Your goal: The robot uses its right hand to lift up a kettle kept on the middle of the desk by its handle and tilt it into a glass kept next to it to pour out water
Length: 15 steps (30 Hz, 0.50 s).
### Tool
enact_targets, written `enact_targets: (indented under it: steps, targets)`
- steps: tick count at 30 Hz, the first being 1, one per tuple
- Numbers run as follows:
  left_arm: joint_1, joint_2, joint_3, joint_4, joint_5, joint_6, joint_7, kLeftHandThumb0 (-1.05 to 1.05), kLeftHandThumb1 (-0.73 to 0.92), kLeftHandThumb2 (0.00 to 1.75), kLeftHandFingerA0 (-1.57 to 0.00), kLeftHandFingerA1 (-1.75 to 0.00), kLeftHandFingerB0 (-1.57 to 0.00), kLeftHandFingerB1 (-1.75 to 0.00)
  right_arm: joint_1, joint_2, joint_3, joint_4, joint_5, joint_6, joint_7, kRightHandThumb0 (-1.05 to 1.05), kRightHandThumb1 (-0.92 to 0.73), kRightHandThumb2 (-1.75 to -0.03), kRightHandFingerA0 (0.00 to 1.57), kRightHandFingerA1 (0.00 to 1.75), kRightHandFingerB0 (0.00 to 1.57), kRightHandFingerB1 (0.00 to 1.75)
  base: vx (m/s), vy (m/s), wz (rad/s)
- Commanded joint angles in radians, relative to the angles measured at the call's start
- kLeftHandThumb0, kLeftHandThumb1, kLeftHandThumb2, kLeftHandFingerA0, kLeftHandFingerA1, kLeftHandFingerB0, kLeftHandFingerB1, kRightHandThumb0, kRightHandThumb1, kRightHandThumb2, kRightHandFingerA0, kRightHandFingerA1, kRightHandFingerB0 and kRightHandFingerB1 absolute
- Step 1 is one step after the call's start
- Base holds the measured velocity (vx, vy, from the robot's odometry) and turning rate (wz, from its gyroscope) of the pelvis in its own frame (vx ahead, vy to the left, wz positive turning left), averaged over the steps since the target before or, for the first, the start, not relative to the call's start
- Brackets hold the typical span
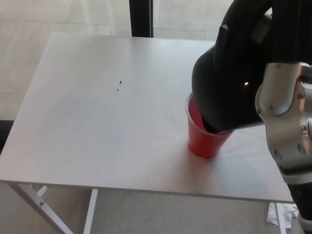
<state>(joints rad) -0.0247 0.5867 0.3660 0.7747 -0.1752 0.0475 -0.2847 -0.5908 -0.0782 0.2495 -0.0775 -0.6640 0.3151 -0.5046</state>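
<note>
While tilted, the kettle (226,90) hides part of the cup's (202,141) mouth.

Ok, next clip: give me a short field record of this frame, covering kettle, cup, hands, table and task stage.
kettle: black kettle, lifted off the table and tilted, its lower end over the cup's mouth
cup: red cup, upright on the table; a red plastic cup, not a glass
water: no stream or fill level can be made out
right hand: hidden behind the kettle; only the silver and black right arm shows
left hand: not in view
table: white table, two small dark specks on it
stage: pouring pose
</note>
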Motion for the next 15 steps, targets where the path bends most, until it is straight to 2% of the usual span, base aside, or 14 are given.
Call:
enact_targets:
  steps: [1, 3, 7, 8, 9, 10, 12, 13, 14, 15]
  targets:
    - [0.011, 0.004, 0.003, 0.0, 0.002, 0.018, 0.0, -1.05, 0.53, 1.32, -0.65, -0.6, -0.5, -0.82, 0.046, -0.007, -0.03, 0.019, 0.016, 0.026, 0.071, -0.15, -0.53, -1.02, 0.97, 1.72, 0.75, 1.59, 0.0, 0.0, 0.0]
    - [0.014, 0.004, 0.006, 0.001, 0.0, 0.02, 0.002, -1.05, 0.56, 1.34, -0.65, -0.59, -0.51, -0.83, 0.052, -0.024, -0.06, 0.034, 0.037, -0.007, 0.073, -0.12, -0.55, -0.98, 0.93, 1.75, 0.71, 1.67, 0.0, 0.0, 0.0]
    - [0.02, 0.005, 0.008, 0.008, -0.001, 0.017, 0.003, -1.05, 0.54, 1.33, -0.66, -0.57, -0.49, -0.78, 0.059, -0.066, -0.113, 0.09, 0.025, -0.031, 0.049, -0.15, -0.6, -0.9, 0.89, 1.75, 0.67, 1.67, 0.0, 0.0, 0.0]
    - [0.022, 0.006, 0.007, 0.011, 0.001, 0.012, 0.003, -1.05, 0.55, 1.32, -0.66, -0.58, -0.52, -0.8, 0.059, -0.07, -0.119, 0.097, 0.028, -0.037, 0.049, -0.16, -0.62, -0.85, 0.89, 1.75, 0.69, 1.6, 0.0, 0.0, 0.0]
    - [0.024, 0.007, 0.005, 0.016, 0.005, 0.005, 0.003, -1.05, 0.74, 0.99, -0.64, -0.61, -0.52, -0.79, 0.064, -0.08, -0.142, 0.11, 0.037, -0.043, 0.044, -0.18, -0.49, -1.01, 1.21, 1.38, 0.98, 1.19, 0.0, 0.0, 0.0]
    - [0.025, 0.007, 0.005, 0.02, 0.007, 0.001, 0.004, -1.05, 0.55, 1.33, -0.65, -0.57, -0.5, -0.79, 0.069, -0.085, -0.172, 0.122, 0.051, -0.044, 0.04, -0.16, -0.51, -1.02, 1.21, 1.39, 0.98, 1.22, 0.0, 0.0, 0.0]
    - [0.027, 0.007, 0.007, 0.026, 0.004, -0.005, 0.001, -1.05, 0.55, 1.33, -0.65, -0.59, -0.5, -0.8, 0.074, -0.089, -0.206, 0.132, 0.084, -0.054, 0.055, -0.18, -0.5, -1.05, 1.2, 1.4, 0.98, 1.23, 0.0, 0.0, 0.0]
    - [0.026, 0.007, 0.008, 0.03, 0.004, -0.005, 0.003, -1.05, 0.54, 1.33, -0.67, -0.59, -0.53, -0.81, 0.078, -0.097, -0.228, 0.149, 0.092, -0.059, 0.049, -0.15, -0.66, -0.8, 0.87, 1.75, 0.71, 1.46, 0.0, 0.0, 0.0]
    - [0.026, 0.008, 0.009, 0.033, 0.003, -0.006, 0.004, -1.05, 0.54, 1.33, -0.67, -0.59, -0.53, -0.81, 0.078, -0.098, -0.237, 0.159, 0.093, -0.063, 0.046, -0.15, -0.66, -0.8, 0.87, 1.75, 0.71, 1.46, 0.0, 0.0, 0.0]
    - [0.026, 0.009, 0.009, 0.037, 0.004, -0.013, 0.004, -1.05, 0.74, 0.98, -0.66, -0.63, -0.52, -0.8, 0.084, -0.094, -0.253, 0.153, 0.11, -0.068, 0.052, -0.2, -0.65, -0.75, 0.9, 1.75, 0.78, 1.28, 0.0, 0.0, 0.0]
